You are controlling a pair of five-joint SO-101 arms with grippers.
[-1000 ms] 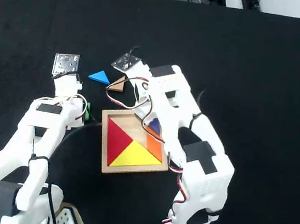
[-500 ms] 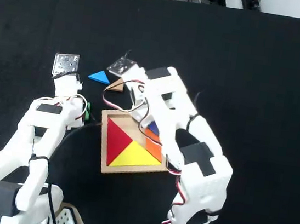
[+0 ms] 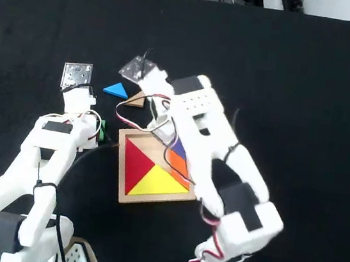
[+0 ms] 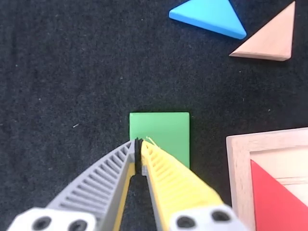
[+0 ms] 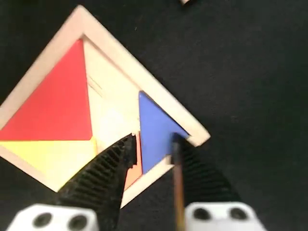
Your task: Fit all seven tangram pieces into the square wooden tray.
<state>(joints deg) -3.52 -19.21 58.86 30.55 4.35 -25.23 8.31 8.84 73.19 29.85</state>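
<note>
**Blue piece sits between the right gripper's fingers; left gripper parked on green**

- We have the right gripper [image 5: 151, 140] open over the far-right corner of the tray [image 5: 120, 54], one finger on each side of the dark blue piece [image 5: 153, 118]. The piece is right under the fingers, so no sideways travel is needed.
- Its shorter edges run along the tray's rim. Its outer corner looks to ride on or against that rim, but we cannot tell whether it is seated flat. Our guess is that the next move is a nudge inward towards the orange piece [image 5: 133, 175].
- Already in the tray: red triangle [image 3: 133, 163], yellow triangle [image 3: 158, 182], orange and blue.
- The left gripper [image 4: 139, 143] is closed on nothing, its tips over the near edge of the green piece [image 4: 161, 132]. Green lies on the desk [image 3: 296, 89] just left of the tray's far-left corner, so the left arm is plainly nearer to it.
- The light blue triangle [image 3: 116, 89] and tan triangle [image 3: 137, 99] lie farther out, beyond that same corner and close together. Both arms are in reach of them, and tan is nearer the right arm.
</note>
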